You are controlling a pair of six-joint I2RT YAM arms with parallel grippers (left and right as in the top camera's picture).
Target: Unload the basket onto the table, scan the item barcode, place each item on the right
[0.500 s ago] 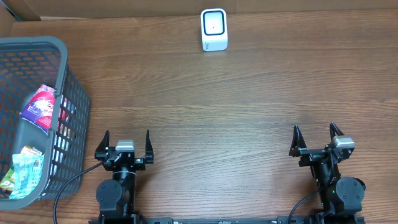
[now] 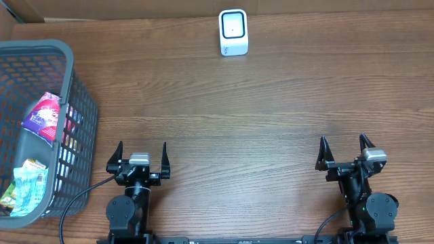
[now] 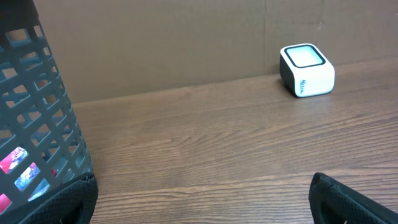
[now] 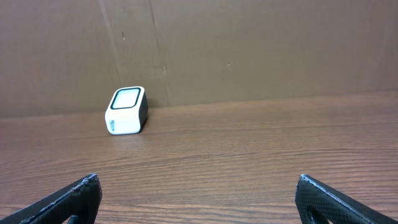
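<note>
The items lie in a grey mesh basket (image 2: 41, 47) at the left: a purple packet (image 2: 43, 118) and a green packet (image 2: 27, 179) show among them. A white barcode scanner (image 2: 233, 32) stands at the table's far edge, also seen in the left wrist view (image 3: 306, 70) and the right wrist view (image 4: 127, 110). My left gripper (image 2: 142, 150) is open near the front edge, right of the basket, with only bare wood between its fingers (image 3: 200, 186). My right gripper (image 2: 344, 146) is open at the front right, holding nothing (image 4: 198, 182).
The basket's wall (image 3: 37, 112) rises close on the left of my left gripper. A brown cardboard wall (image 4: 249, 50) backs the table behind the scanner. Wood tabletop (image 2: 230, 115) stretches between the grippers and the scanner.
My left gripper has shifted slightly to the right. The right arm, the basket and the scanner have not moved.
</note>
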